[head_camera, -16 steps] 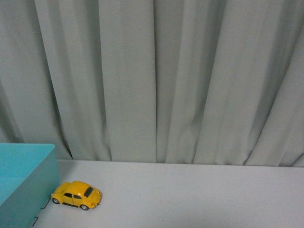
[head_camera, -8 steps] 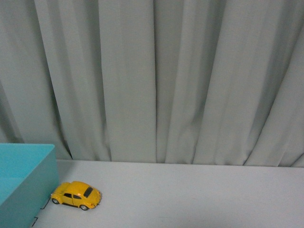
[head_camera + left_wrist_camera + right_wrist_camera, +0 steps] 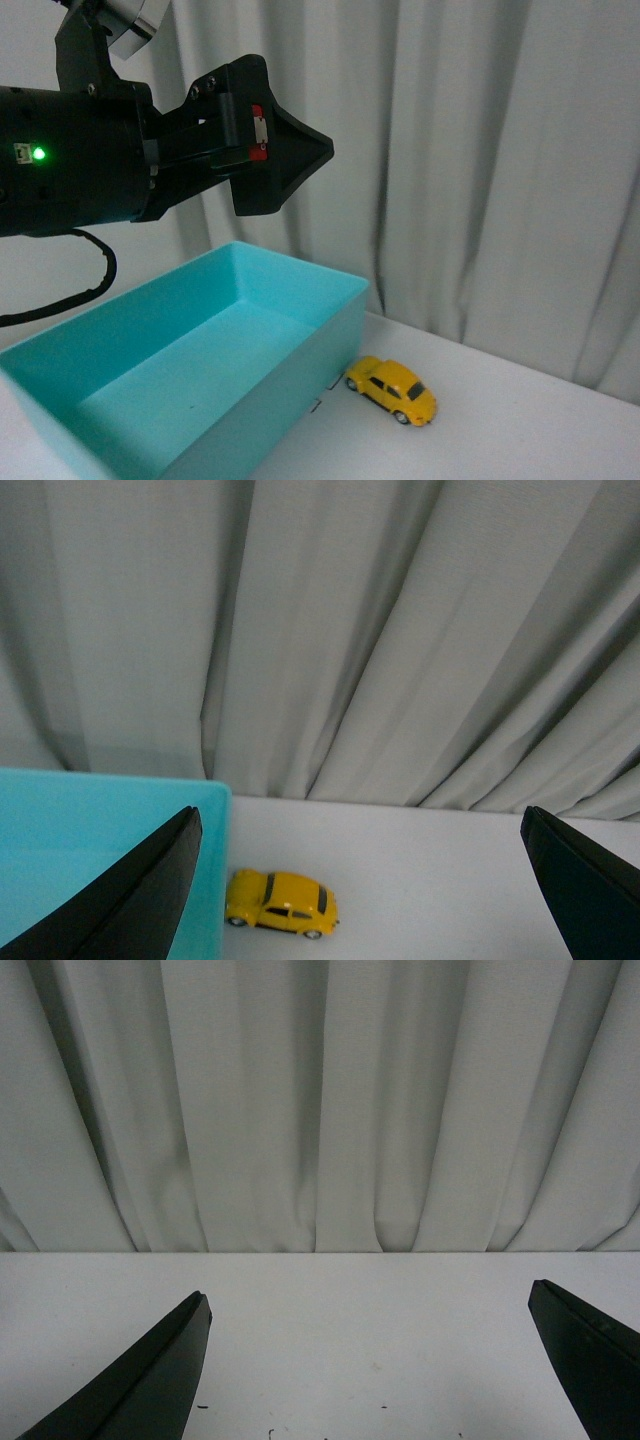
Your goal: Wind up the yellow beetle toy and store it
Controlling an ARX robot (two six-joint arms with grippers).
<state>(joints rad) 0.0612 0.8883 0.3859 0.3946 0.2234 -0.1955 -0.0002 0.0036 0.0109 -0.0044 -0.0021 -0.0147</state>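
The yellow beetle toy [image 3: 392, 389] stands on its wheels on the white table, just beside the right corner of an open, empty teal bin [image 3: 335, 330]. In the left wrist view the toy [image 3: 282, 902] sits close to the bin's wall [image 3: 100, 830], ahead of and below my open left gripper [image 3: 360, 812]. In the front view my left gripper [image 3: 318, 152] hangs high over the bin, well above the toy and apart from it. My right gripper [image 3: 368, 1290] is open and empty over bare table; the toy does not show in that view.
A grey pleated curtain [image 3: 480, 180] closes off the back of the white table [image 3: 520, 440]. Small dark marks lie on the table near the bin's corner [image 3: 322, 397] and under the right gripper [image 3: 270, 1432].
The front view's framing has shifted: more of the bin shows now and the toy appears further right. My black left arm has come into view at the upper left. The toy still stands beside the bin.
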